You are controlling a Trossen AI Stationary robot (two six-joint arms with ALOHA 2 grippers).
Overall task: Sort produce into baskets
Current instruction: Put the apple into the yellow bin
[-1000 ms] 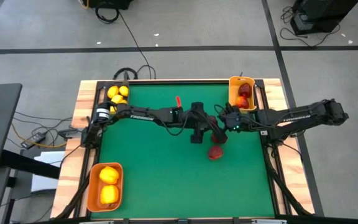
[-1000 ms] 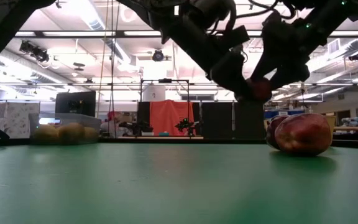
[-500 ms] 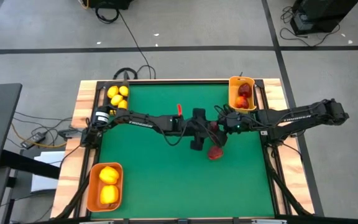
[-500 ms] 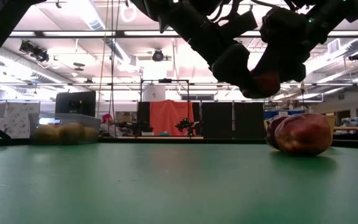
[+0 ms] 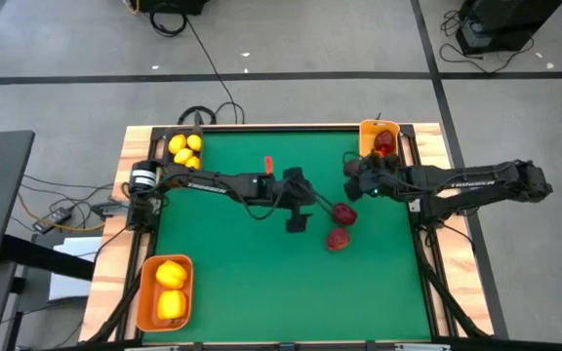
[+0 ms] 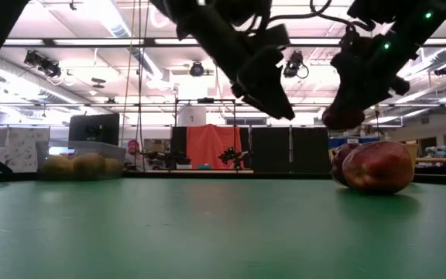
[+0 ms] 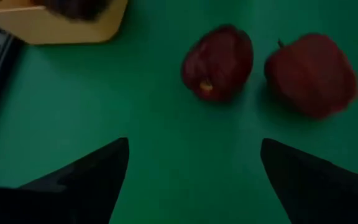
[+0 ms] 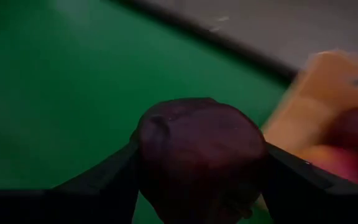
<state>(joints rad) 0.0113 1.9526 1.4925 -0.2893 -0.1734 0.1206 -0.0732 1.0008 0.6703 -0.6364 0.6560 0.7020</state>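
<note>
My right gripper (image 5: 356,175) is shut on a dark red apple (image 8: 197,155) above the table, just near of the yellow-orange basket (image 5: 367,156), which holds more red apples. My left gripper (image 5: 301,216) is open and empty over mid-table, left of two dark red apples (image 5: 344,214) (image 5: 338,239) that rest on the green mat. Its wrist view shows both apples (image 7: 219,62) (image 7: 312,74) ahead of its spread fingers. The black basket (image 5: 185,148) at the far left holds small lemons. The deeper orange basket (image 5: 164,291) at the near left holds bigger yellow fruit. My right gripper pinches the apple by its two opposite sides (image 8: 145,155) between its two fingers. In the low view the fingers (image 6: 362,85) slant down onto it from above. The apple (image 6: 343,118) hangs below them, lifted clear of the mat.
The green mat lies open between the left baskets and the arms. A wooden frame (image 5: 130,156) edges the table. The yellow-orange basket also shows in the right wrist view (image 8: 328,106) just beyond the held apple.
My right gripper, still shut on the apple, has gone toward the table's far right, up to the yellow-orange basket. My left gripper has drawn back toward the table's left edge, away from the two apples on the mat, which have stayed put.
</note>
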